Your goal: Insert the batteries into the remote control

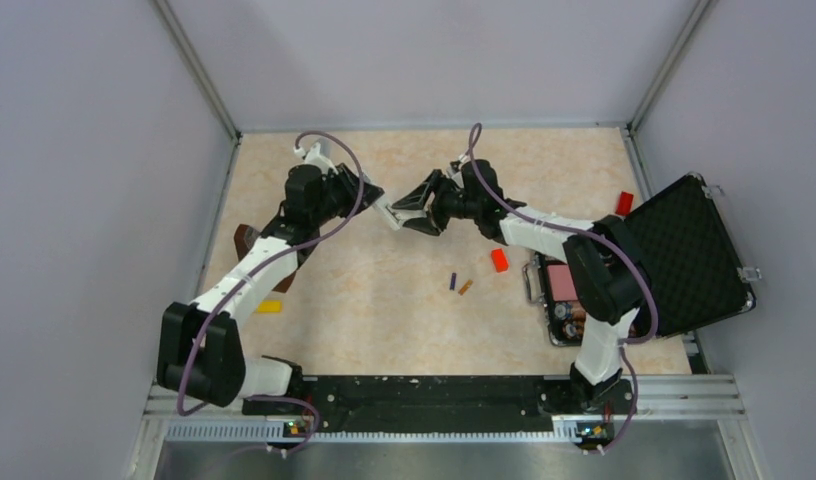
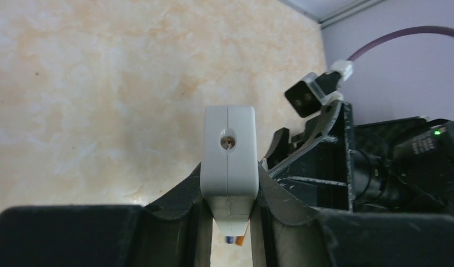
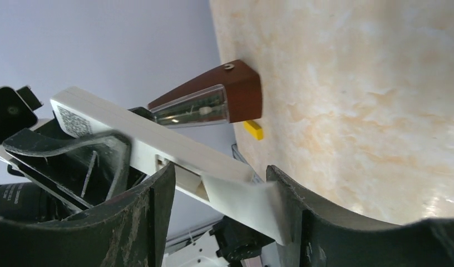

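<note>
My left gripper (image 1: 372, 197) is shut on the white remote control (image 1: 389, 213) and holds it above the table. In the left wrist view the remote (image 2: 229, 158) points away, end-on, between the fingers (image 2: 291, 217). My right gripper (image 1: 416, 212) is open around the remote's other end. In the right wrist view the remote (image 3: 158, 142) shows an open compartment, and a blurred white cover plate (image 3: 247, 203) slants against the right finger (image 3: 302, 211). The purple battery (image 1: 453, 281) and the orange-brown battery (image 1: 466, 287) lie side by side on the table; both also show under the remote, the purple battery (image 2: 229, 240) beside the orange-brown battery (image 2: 239, 240).
A red block (image 1: 499, 260) lies right of the batteries. An open black case (image 1: 684, 250) stands at the right, with another red piece (image 1: 624, 203) behind it. A yellow bar (image 1: 269, 307) and a brown wooden object (image 1: 246, 240) lie at the left.
</note>
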You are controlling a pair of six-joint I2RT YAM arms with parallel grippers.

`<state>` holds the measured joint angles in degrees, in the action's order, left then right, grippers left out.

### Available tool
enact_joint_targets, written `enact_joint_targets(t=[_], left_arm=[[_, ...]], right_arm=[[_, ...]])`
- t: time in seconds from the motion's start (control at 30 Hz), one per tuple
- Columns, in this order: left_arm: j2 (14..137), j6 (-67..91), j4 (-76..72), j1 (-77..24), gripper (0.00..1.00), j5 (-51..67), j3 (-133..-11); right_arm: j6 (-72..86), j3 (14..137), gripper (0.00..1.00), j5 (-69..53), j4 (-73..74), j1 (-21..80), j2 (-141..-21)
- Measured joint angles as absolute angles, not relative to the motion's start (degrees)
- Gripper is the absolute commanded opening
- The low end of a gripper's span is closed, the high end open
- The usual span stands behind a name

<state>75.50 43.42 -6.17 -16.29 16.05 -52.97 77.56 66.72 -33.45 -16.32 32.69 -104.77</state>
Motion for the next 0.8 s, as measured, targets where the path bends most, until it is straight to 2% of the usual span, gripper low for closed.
enact_joint_targets(t=[0.27,0.43,0.57,0.67,0.8], left_arm=[[80.6,39.9,-2.1,-16.6,0.0,9.9,-49.6],[80.6,38.8,0.6,-16.6,0.0,5.0,-49.3],[80.6,38.1,2.0,-16.6,0.0,3.1,-49.3],[80.5,37.5,2.9,-16.6,0.0,3.2,-49.3],[79.4,36.8,3.1,-16.6,0.0,5.3,-49.1]], right_arm=[[73.7,66.7,0.59,-28.7,-9.8,31.4,-107.9],[67.8,66.9,0.65,-23.5,-2.6,31.0,-107.9],[61.4,66.9,0.64,-18.1,3.8,30.7,-107.7],[56.0,66.9,0.58,-13.7,8.7,30.7,-106.2],[48.7,66.9,0.4,-8.3,15.1,30.6,-101.8]])
